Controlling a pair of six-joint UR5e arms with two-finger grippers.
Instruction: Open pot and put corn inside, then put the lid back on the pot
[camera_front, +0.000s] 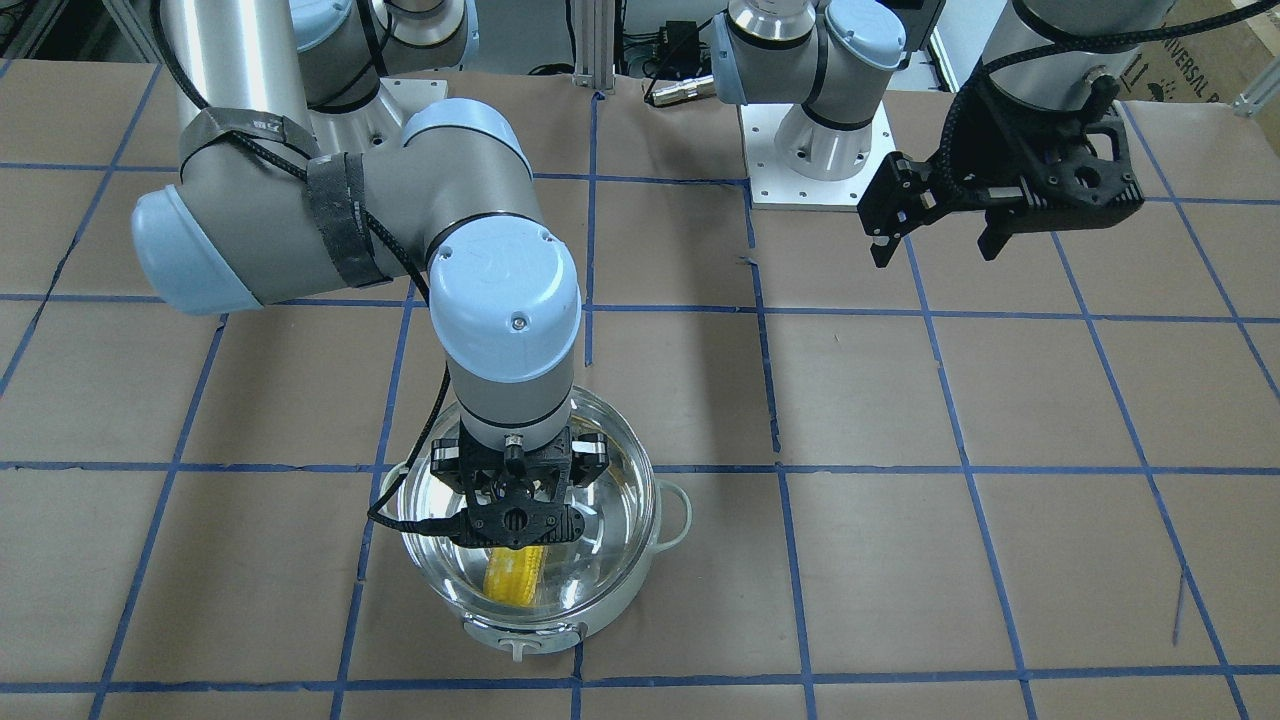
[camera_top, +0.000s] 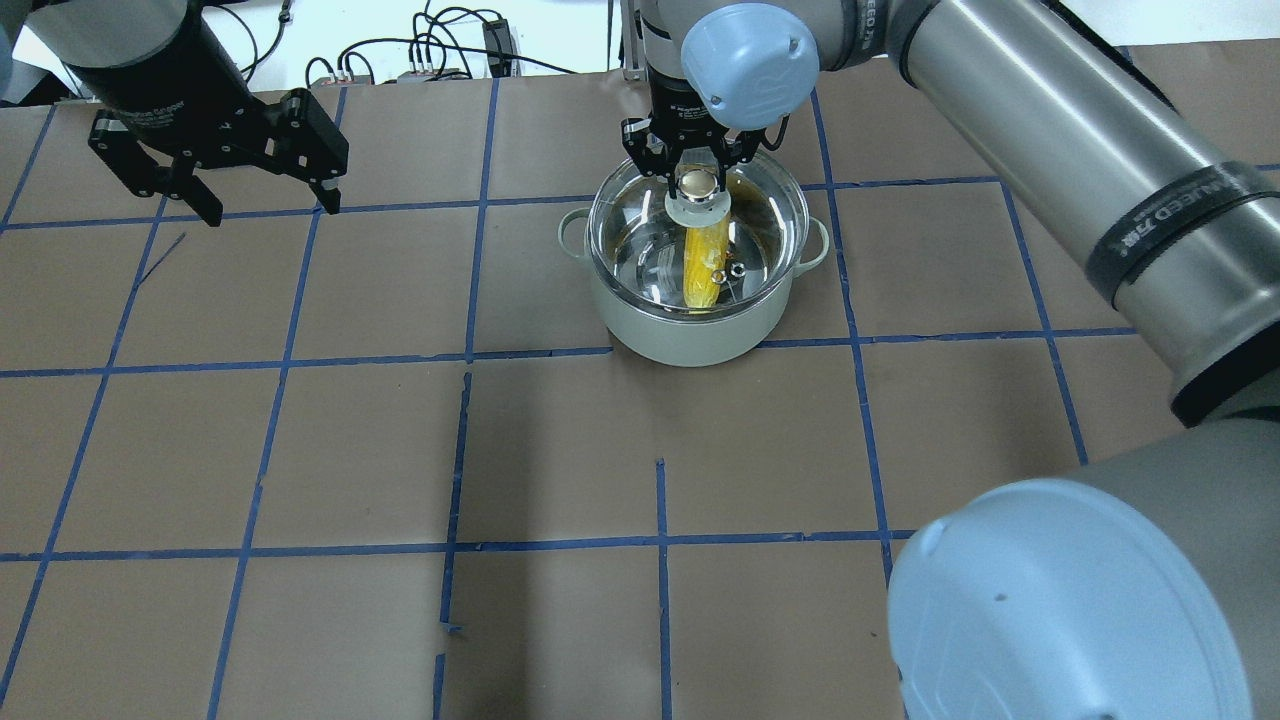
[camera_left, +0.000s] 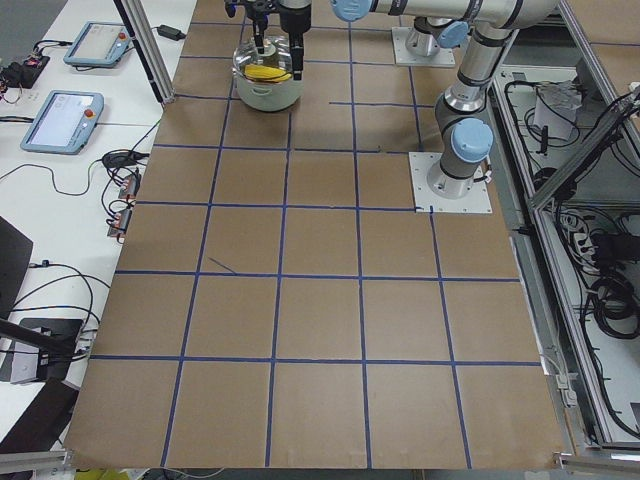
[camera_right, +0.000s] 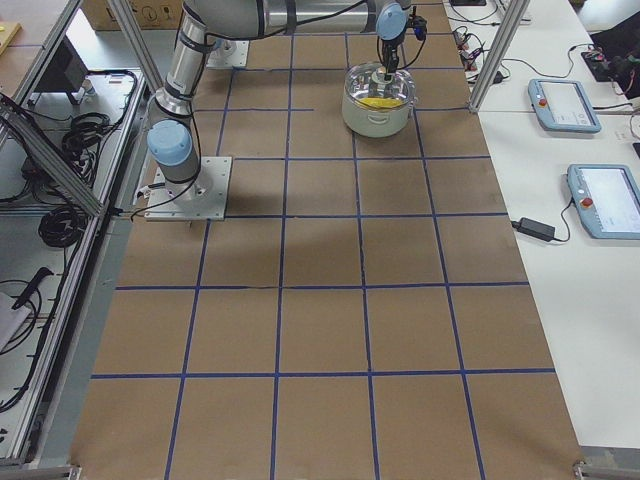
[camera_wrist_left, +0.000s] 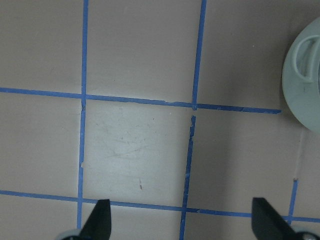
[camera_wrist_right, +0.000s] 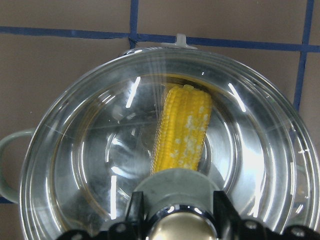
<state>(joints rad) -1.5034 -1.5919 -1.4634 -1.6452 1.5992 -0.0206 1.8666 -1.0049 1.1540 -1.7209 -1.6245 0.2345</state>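
Observation:
The pot (camera_top: 690, 340) stands on the brown table with the clear glass lid (camera_top: 640, 230) seated on it. The yellow corn (camera_top: 703, 265) lies inside, seen through the glass, also in the right wrist view (camera_wrist_right: 182, 127) and the front view (camera_front: 515, 578). My right gripper (camera_wrist_right: 176, 210) sits over the lid's beige knob (camera_top: 697, 185), its fingers (camera_wrist_right: 135, 207) closed on either side, gripping it. My left gripper (camera_top: 270, 210) is open and empty, hovering above bare table well away from the pot, whose handle shows in its wrist view (camera_wrist_left: 302, 60).
The table is brown paper with a blue tape grid (camera_top: 465, 355). The right arm's long links (camera_top: 1050, 130) reach across the table's right side. Both arm base plates (camera_front: 820, 150) sit at the robot's edge. Tablets (camera_left: 65, 115) lie on a side bench.

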